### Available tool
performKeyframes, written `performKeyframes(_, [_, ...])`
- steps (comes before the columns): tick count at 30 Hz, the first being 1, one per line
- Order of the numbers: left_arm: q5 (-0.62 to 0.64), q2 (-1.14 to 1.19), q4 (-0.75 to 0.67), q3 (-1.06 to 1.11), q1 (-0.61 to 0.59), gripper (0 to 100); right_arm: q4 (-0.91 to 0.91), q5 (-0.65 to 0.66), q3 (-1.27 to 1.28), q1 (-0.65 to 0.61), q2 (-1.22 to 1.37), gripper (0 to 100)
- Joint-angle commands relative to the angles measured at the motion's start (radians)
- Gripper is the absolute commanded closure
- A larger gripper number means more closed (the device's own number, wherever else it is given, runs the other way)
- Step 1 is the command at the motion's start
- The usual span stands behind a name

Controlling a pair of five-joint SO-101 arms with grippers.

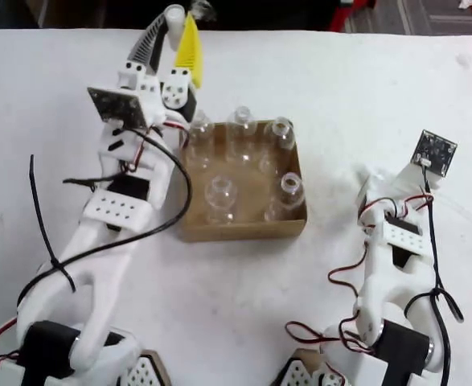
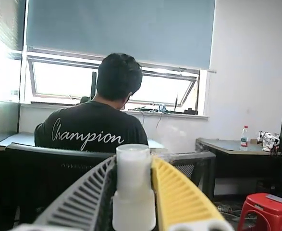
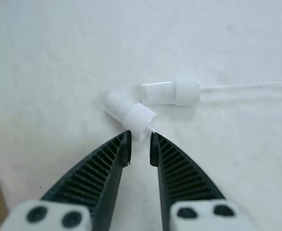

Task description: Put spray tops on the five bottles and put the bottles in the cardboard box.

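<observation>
My right hand [image 3: 140, 137] is down low over the table [image 1: 340, 88], toward the right edge; it is open just a little and holds nothing; its two black fingers [image 3: 107, 168] point at a small white spray top [image 3: 133, 118] that lies on its side on the table; the tips sit just beside its wide end, and I cannot tell if they touch it; just past it lies a second spray top [image 3: 172, 91], also on its side, with a clear cap at one end and a thin tube [image 3: 246, 86] running out of the other end; the two tops are very near each other, but I cannot tell if they touch.

In the middle of the table sits the cardboard box [image 1: 244, 229]; five clear bottles [image 1: 219, 195] stand upright inside it, three in a row along its far wall and two closer to its near wall.

Farther on, my left hand [image 1: 183, 20] is lifted off the table and sticks out past the far edge; it is closed tight on a third spray top [image 2: 133, 192], a white one, pinched between the grey finger [image 2: 83, 202] and the yellow finger [image 2: 179, 197]; this top pokes out a bit past the tips.
</observation>
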Motion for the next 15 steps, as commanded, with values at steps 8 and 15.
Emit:
performKeyframes(8, [0.005,0.153,-0.084,-0.098,-0.016,98,-0.024,0.008,-0.034,-0.010,-0.004,95.0])
performKeyframes(15, [0.008,0.183,-0.121,-0.089,-0.010,98,-0.024,0.008,-0.034,-0.012,-0.004,95.0])
